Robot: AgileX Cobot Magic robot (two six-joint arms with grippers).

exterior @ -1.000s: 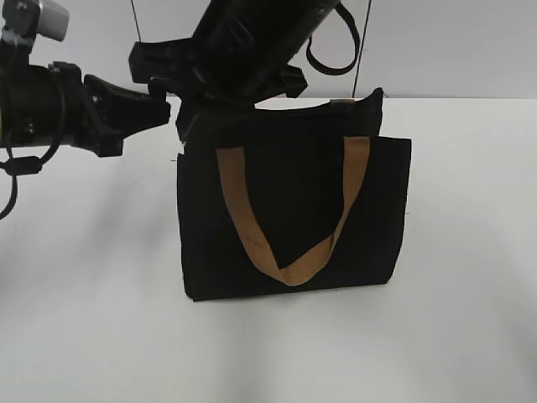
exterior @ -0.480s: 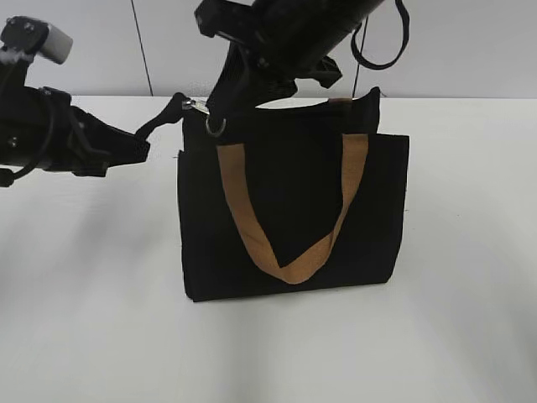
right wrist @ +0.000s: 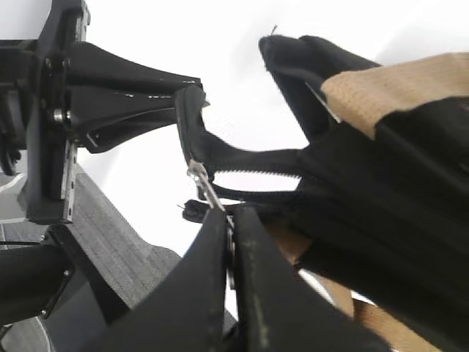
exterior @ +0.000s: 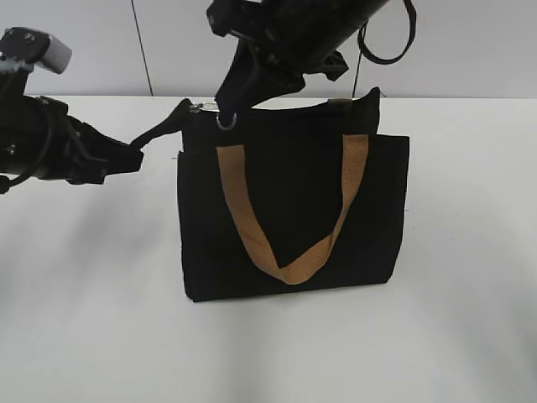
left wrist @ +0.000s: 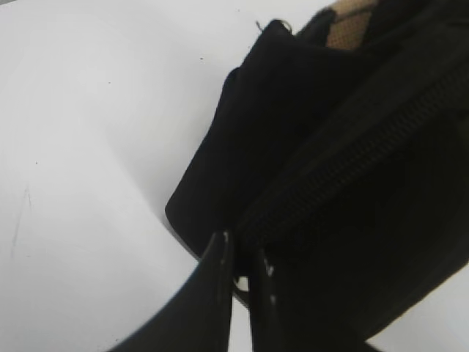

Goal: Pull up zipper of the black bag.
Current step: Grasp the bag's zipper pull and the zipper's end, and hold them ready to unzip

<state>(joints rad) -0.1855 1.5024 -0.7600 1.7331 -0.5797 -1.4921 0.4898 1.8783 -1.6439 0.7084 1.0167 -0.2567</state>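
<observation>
We are working with the black bag [exterior: 294, 210] standing upright on the white bench [exterior: 453, 336], its tan handle [exterior: 289, 252] drooping across the front. Our left claw [exterior: 130, 149] is pinching the fabric tail at the bag's left top corner, fingers nearly together on it, and stretching that end of the zipper [right wrist: 256, 172] out sideways. Our right claw [right wrist: 229, 220] is reaching in from above and is narrowed almost closed on the small silvery pull [right wrist: 201, 183]; we are fairly sure it is gripping the pull, though the contact itself is hidden between the fingers.

The risk we are seeing is the tiny pull slipping from such a thin pinch once we are dragging along the teeth. If the left claw is losing tension, the fabric may be bunching and jamming the slider, or the light bag may be tipping or sliding across the bench
</observation>
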